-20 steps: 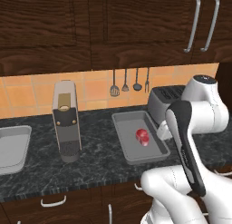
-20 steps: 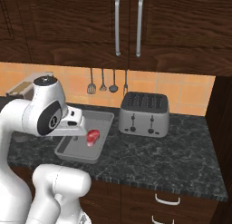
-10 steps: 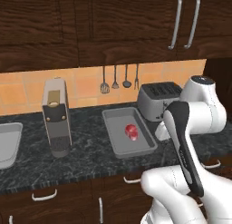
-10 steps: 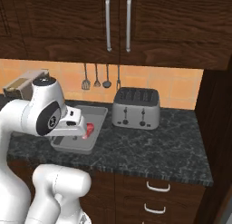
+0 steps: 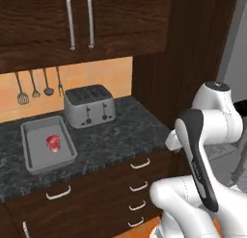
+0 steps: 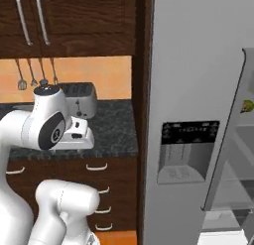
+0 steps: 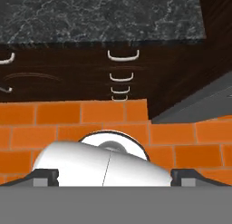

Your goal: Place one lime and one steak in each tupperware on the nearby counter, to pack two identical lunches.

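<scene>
Hanging tucked in front of the drawers (image 7: pixel 121 76) rather than over the bench (image 5: pixel 120 131), the claw (image 7: pixel 114 178) points down at the orange brick floor (image 7: pixel 68 114). That reads as a carrying pose for a drive, not a reach. Its two tips stand far apart at either side of the hand view with nothing between them, so it is wide open and empty. The bench edge lies above and ahead of the claw, and nothing on top of the bench falls within its aim. The tupperware (image 5: pixel 38 152) sits flat on the bench, well apart from the claw, up and far off to its left, beyond the toaster (image 5: pixel 89 106). Inside it lies the steak (image 5: pixel 54 142), a small red-brown lump near the middle of the tupperware's floor, touching no wall. No lime is beside it, so I judge this lunch half packed. The fridge (image 6: pixel 198 65) stands to the claw's right, close past the end of the bench, with its door swung open. A small yellow-green thing (image 6: pixel 246 106) shows high up in that opening, well apart from the claw and above it. It may be a lime, though it is too small to tell. The open, empty claw and the folded arm suit a trip to fetch the next item. If so, the next move calls for a high reach to the right, away from the tupperware.
</scene>
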Available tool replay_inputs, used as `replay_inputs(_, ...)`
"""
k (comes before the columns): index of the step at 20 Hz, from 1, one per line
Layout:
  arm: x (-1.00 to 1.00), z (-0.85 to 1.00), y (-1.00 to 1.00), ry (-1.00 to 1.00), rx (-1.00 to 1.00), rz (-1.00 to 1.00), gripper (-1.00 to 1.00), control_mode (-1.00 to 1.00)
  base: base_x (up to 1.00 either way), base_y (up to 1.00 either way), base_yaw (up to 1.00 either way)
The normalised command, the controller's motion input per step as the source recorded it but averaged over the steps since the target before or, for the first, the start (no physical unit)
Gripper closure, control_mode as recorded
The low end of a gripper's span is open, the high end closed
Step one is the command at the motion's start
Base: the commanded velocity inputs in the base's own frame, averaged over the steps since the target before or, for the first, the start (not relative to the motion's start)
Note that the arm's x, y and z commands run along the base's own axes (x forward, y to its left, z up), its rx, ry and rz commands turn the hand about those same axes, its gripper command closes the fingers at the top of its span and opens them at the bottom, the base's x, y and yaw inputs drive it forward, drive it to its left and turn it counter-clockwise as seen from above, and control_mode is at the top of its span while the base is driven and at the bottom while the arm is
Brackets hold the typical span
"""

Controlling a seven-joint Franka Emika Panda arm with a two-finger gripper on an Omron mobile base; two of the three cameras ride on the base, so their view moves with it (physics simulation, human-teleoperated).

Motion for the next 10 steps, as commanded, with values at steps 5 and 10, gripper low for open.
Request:
replay_inputs(5, 0.0, 0.0, 0.0, 0.0, 0.0, 0.0, -1.0, 1.0, -0.09, -1.0, -0.51)
replay_inputs(10, 0.0, 0.0, 0.0, 0.0, 0.0, 0.0, -1.0, 1.0, -0.52, -1.0, 0.03)
